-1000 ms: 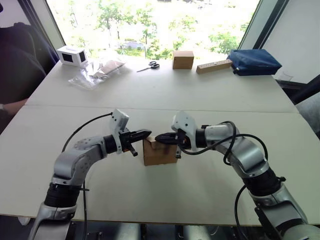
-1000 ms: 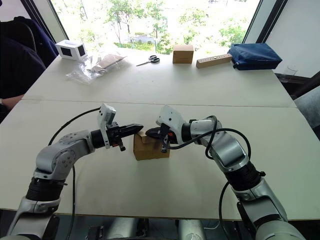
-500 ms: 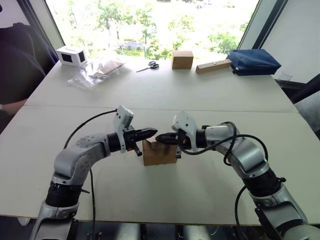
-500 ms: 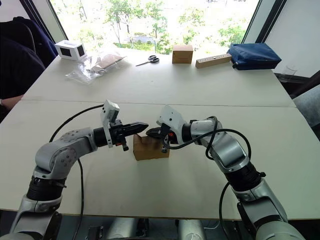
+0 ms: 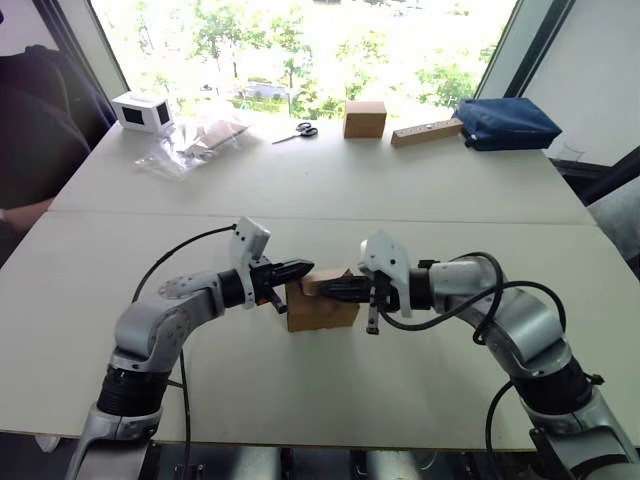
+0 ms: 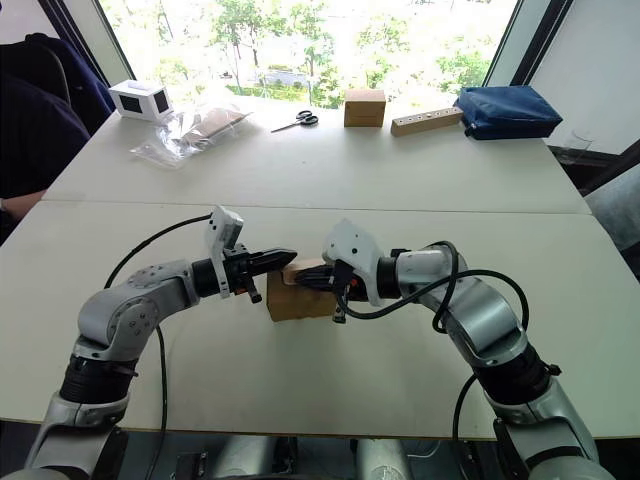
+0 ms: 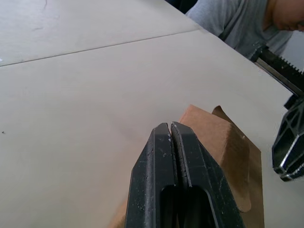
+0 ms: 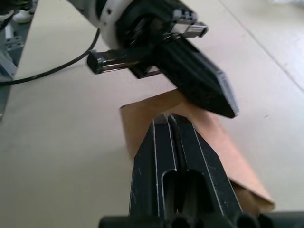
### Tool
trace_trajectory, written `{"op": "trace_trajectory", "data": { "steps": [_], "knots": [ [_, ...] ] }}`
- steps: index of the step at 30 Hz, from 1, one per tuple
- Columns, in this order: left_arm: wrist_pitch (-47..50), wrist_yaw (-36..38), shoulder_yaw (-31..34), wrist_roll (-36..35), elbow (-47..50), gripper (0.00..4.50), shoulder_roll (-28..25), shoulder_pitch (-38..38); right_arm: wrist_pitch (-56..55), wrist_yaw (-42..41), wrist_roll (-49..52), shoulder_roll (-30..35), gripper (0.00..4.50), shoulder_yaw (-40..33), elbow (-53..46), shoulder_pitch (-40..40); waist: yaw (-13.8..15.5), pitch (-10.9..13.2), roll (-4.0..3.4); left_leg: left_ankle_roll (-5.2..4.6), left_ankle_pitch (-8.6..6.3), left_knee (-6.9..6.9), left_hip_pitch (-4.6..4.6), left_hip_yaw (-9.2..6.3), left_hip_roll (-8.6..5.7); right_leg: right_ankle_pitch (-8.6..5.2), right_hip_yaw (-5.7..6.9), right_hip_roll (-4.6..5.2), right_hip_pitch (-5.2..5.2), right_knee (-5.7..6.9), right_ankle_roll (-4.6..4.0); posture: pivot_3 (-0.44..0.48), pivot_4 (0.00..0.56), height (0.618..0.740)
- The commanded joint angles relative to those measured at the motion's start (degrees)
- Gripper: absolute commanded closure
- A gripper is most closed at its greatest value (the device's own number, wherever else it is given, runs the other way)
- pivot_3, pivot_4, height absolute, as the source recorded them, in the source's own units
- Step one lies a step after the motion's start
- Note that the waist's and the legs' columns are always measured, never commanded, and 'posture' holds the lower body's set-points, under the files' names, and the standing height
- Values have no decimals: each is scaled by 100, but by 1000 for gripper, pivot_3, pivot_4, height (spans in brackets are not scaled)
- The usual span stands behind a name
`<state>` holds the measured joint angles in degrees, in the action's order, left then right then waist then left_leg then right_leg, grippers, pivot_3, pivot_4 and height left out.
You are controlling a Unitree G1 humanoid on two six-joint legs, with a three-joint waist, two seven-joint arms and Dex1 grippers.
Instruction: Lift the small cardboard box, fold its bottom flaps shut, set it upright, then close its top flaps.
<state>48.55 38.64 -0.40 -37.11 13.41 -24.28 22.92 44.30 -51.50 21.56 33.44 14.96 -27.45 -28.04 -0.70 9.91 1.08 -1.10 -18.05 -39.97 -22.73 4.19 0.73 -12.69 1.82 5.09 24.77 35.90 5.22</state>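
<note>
Cardboard-brown and pretty beat up, the small cardboard box (image 5: 320, 300) sits on the white table (image 5: 420, 180) between both arms, well back from the front edge. One of the top flaps (image 5: 328, 277) is sticking up a bit. The left gripper (image 5: 300, 268) has its fingers pressed together at the box's left top edge, and the right gripper (image 5: 335, 289) is pinched closed too, lying over the top from the other side. Best bet: push flaps down slow from both sides so the box doesn't slide.
</note>
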Motion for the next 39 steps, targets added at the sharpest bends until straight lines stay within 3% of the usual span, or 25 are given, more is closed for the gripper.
{"op": "trace_trajectory", "data": {
  "steps": [1,21,39],
  "knots": [
    [79,-74,100,-162,254,4460,38,79,-82,127,-79,31,4500,114,-254,67,5,0,0,0,0,0,0,0,0,0,0,0,0,0,0,0,150,740],
    [251,-161,74,-267,385,4460,-35,69,-226,464,-434,-152,4500,362,321,-25,8,0,0,0,0,1,-1,1,-1,-3,0,0,0,-2,-5,0,150,740],
    [-539,602,-202,110,49,4460,-280,-376,165,523,-388,-133,4500,351,227,-198,11,0,0,0,0,1,0,1,-1,-6,1,2,0,-3,-11,0,150,740]
  ]
}}
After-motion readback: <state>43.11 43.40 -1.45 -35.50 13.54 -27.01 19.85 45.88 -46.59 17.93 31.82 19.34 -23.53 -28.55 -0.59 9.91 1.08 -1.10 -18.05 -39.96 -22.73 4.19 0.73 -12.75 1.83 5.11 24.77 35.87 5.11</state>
